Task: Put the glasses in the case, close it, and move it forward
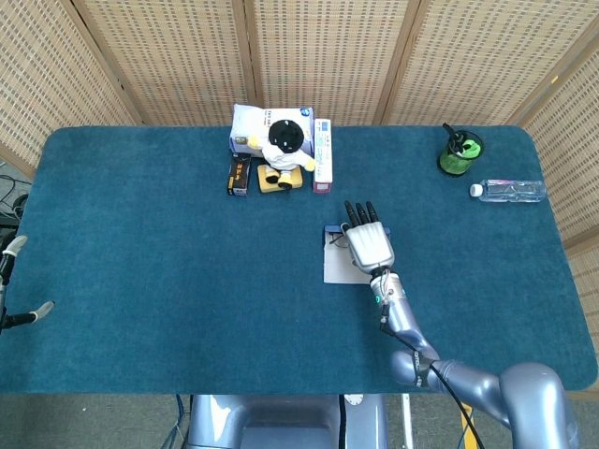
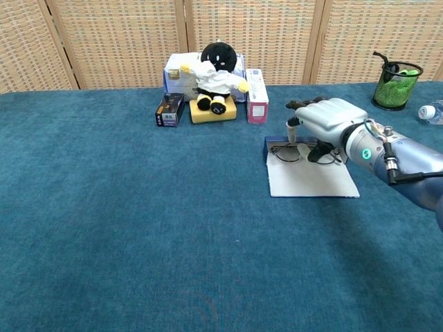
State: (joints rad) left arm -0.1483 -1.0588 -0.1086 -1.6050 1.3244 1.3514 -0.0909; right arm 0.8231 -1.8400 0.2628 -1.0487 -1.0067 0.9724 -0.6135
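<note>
Staged lab tabletop, blue felt table [image 1: 168,262], woven rattan screens [image 1: 328,56]

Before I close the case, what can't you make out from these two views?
- Glasses: the right hand covers part of them in the chest view and most in the head view, so finger contact is unclear.
- Case: its far edge sits behind that hand.
- Left hand: cut off by the head view's edge.

Under the glossy grey-white plastic right hand [image 2: 325,123]: thin wire glasses [image 2: 294,153], a smooth matt case [image 2: 311,181], fuzzy teal cloth table [image 2: 138,235]
</note>
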